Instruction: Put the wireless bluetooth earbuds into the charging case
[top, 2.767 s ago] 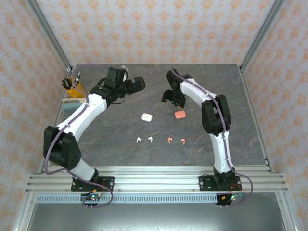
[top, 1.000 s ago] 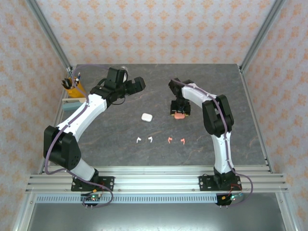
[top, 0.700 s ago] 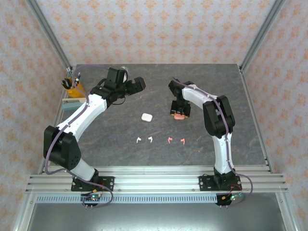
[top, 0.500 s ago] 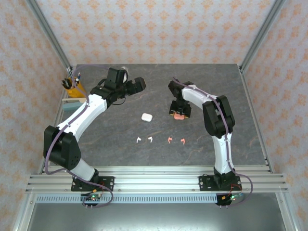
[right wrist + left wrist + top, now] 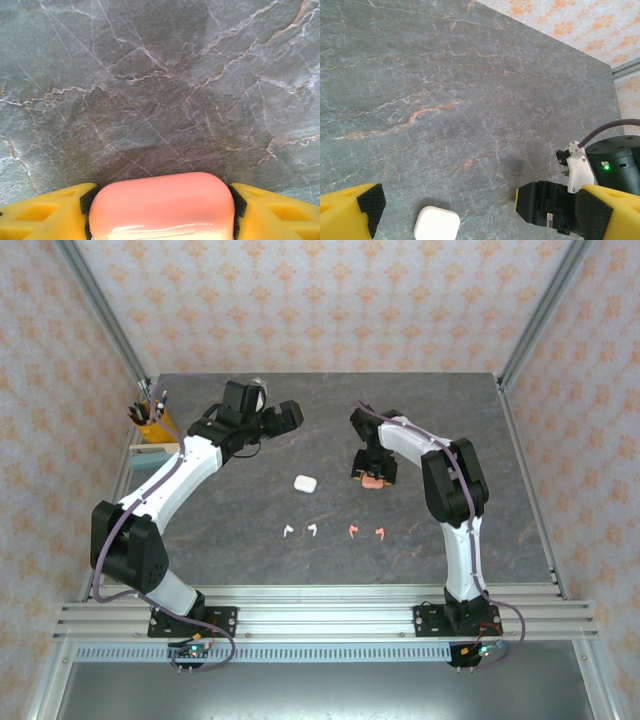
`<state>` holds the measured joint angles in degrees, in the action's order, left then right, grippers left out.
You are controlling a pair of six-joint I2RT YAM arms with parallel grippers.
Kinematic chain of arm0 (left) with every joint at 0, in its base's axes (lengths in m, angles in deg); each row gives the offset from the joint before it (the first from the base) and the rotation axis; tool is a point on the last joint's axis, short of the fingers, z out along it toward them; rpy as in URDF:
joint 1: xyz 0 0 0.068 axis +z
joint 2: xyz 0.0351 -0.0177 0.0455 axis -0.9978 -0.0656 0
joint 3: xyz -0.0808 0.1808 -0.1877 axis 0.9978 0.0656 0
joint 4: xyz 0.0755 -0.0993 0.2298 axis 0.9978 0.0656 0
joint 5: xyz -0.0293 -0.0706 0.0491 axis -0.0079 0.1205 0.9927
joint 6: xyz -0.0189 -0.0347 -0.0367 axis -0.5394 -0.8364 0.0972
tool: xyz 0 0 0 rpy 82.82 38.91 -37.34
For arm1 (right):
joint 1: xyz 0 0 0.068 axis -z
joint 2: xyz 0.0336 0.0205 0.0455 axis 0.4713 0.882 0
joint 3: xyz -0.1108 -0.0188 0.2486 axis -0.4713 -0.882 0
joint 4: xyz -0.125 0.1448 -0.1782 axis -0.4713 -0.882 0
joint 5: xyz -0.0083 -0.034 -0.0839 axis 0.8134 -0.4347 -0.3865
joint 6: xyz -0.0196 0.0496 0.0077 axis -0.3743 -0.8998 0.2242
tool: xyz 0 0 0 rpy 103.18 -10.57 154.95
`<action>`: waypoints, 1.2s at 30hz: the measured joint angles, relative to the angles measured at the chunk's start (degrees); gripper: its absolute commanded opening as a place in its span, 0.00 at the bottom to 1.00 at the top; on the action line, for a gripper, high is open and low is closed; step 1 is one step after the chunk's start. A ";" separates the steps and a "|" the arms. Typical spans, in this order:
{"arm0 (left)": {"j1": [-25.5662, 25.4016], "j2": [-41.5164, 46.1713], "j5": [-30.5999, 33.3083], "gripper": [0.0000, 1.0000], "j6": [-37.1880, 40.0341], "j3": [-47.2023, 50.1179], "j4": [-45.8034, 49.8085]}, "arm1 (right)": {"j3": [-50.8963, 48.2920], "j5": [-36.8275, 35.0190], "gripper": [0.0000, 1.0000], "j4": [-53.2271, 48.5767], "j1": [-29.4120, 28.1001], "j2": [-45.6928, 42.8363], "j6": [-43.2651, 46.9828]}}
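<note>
At the left edge of the overhead view a pen cup [image 5: 148,418] stands beside the table [image 5: 220,510]. Right of it, in the upper left of the table, the left gripper [image 5: 285,415] hangs with its jaws wide apart and nothing between them. In its wrist view the closed white case [image 5: 436,224] lies at the bottom edge, between the two fingers. Across the middle of the overhead view, below that case, runs a row: a white earbud [image 5: 288,531], a second white earbud [image 5: 312,530], a coral-pink earbud [image 5: 353,531] and a second coral-pink earbud [image 5: 380,532], all lying loose on the stone. Up and to the right, the right gripper [image 5: 372,472] has its jaws clamped on the coral-pink case [image 5: 161,205], one pad against each end. Whether that case touches the table, I cannot tell.
</note>
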<state>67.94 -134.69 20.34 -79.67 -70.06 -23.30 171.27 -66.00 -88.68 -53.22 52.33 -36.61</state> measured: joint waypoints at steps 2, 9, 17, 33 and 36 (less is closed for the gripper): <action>0.00 0.00 0.00 1.00 0.00 0.00 0.00 | -0.39 0.11 0.70 0.44 0.00 -0.20 0.13; 0.00 0.00 0.00 1.00 0.00 0.00 0.02 | -1.01 0.13 0.66 1.03 0.02 -0.68 0.85; 0.00 0.00 0.00 1.00 0.00 0.00 0.02 | -1.55 0.37 0.58 1.31 0.02 -1.22 1.86; 0.00 0.00 -0.04 1.00 0.00 0.00 0.02 | -2.27 2.08 0.53 1.97 0.02 -2.32 -0.87; 0.00 -0.02 -0.22 1.00 0.00 0.00 0.00 | -2.29 2.08 0.54 2.67 0.02 -2.84 -2.38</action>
<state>67.94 -134.71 20.12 -79.67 -70.06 -23.30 168.98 -63.92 -86.01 -53.20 49.49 -38.99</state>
